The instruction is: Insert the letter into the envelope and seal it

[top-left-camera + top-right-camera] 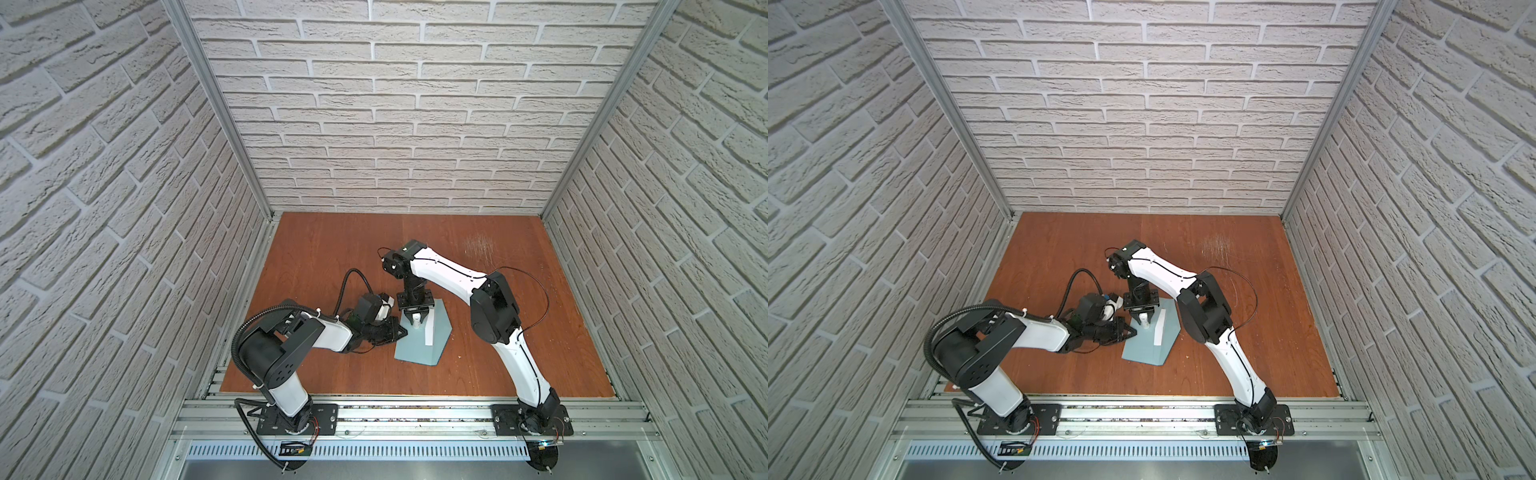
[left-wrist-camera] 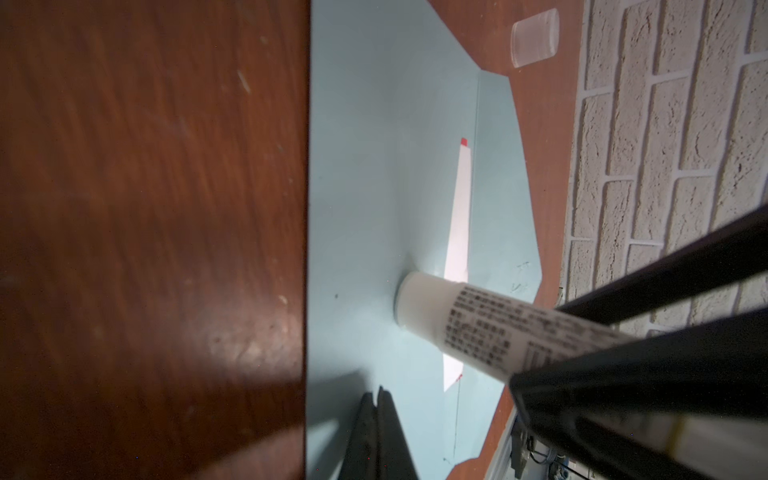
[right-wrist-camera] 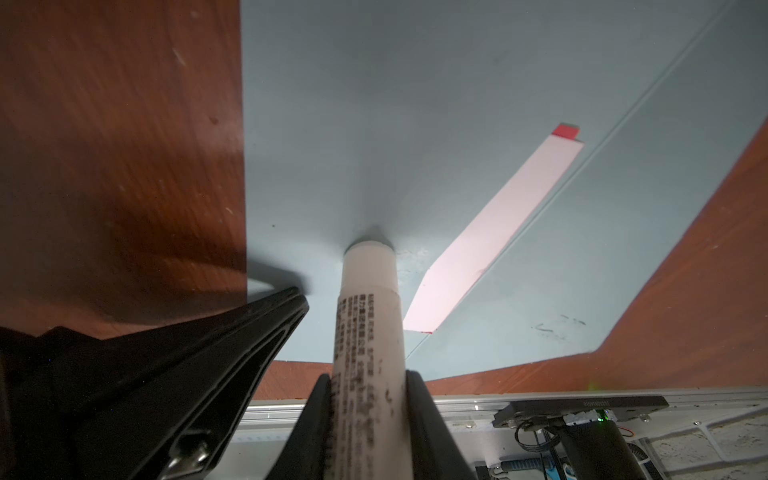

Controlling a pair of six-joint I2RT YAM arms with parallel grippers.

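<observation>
Envelope [image 1: 419, 349] flat on table [image 1: 332, 257], flap open and pointing right, white strip of letter [image 1: 430, 330] showing at the fold. My right gripper [image 1: 417, 318] points down on it, white stick [image 1: 416, 322] between the fingers. My left gripper [image 1: 400, 331] sits at its left edge.

left arm [image 1: 328, 334] low, reaching toward centre | left gripper [image 1: 400, 331] jaws together | right arm [image 1: 449, 270] elbow-high, wrist pointing down | right gripper [image 1: 417, 317] clamped on white stick [image 3: 369, 286]
</observation>
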